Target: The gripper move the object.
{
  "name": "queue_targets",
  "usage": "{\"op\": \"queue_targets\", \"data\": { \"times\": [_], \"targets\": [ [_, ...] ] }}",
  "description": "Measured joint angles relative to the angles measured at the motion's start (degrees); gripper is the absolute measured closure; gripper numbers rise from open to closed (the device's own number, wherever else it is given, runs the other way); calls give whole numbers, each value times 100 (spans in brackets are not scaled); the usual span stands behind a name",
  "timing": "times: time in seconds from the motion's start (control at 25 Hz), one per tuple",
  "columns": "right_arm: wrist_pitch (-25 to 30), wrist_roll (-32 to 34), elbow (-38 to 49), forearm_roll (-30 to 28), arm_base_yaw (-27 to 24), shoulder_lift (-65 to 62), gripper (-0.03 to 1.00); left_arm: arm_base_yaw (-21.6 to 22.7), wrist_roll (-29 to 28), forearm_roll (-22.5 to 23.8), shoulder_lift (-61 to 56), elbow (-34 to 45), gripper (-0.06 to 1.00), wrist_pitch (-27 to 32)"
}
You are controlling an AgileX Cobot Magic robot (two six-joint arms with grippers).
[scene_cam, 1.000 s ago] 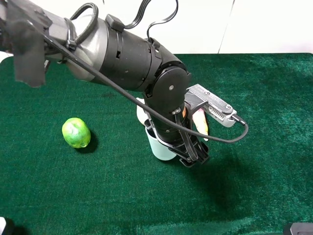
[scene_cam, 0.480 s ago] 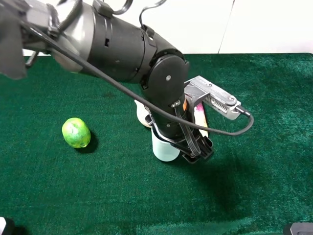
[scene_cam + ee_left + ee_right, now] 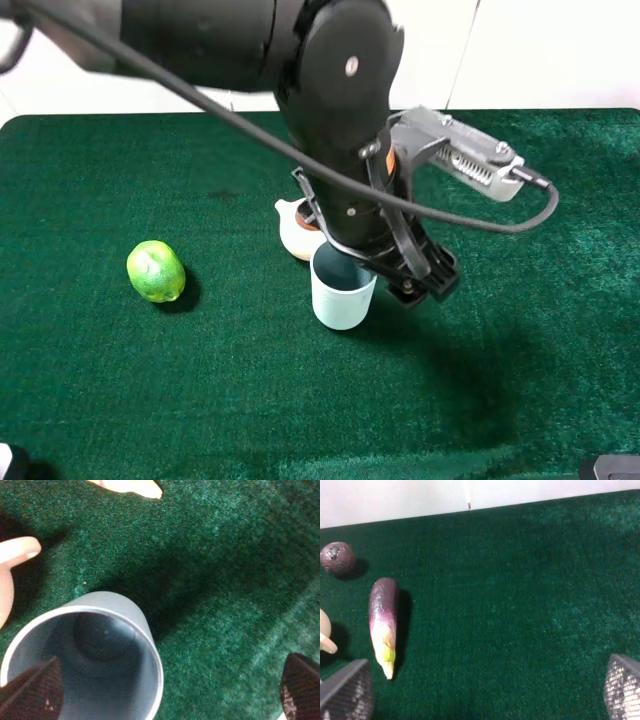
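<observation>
The pale blue-green cup [image 3: 343, 290] stands upright on the green cloth, just in front of the cream teapot [image 3: 297, 232]. My left gripper [image 3: 385, 268] hangs a little above the cup and to its right, open and holding nothing. In the left wrist view the cup [image 3: 85, 655] is seen from above, its open mouth next to one black fingertip [image 3: 32, 690]; the other fingertip [image 3: 300, 685] is far off over bare cloth. My right gripper [image 3: 482, 690] is open over bare cloth, with only its tips in view.
A green lime-like fruit [image 3: 155, 271] lies to the left. A purple eggplant [image 3: 384, 622] and a dark round fruit [image 3: 337, 557] lie behind the cup, hidden by the arm in the high view. The teapot's edge [image 3: 324, 630] shows too.
The left arm has risen. Its fingers, which were down around the cup, are now off it, and the cup's open mouth is uncovered.
</observation>
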Motion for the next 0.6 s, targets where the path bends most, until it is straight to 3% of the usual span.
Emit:
{"op": "queue_targets", "data": {
  "times": [0.6],
  "targets": [
    [-5,0,0,0,0,0,28,143,-271,297,-974,-612,7,1274]
  ]
}}
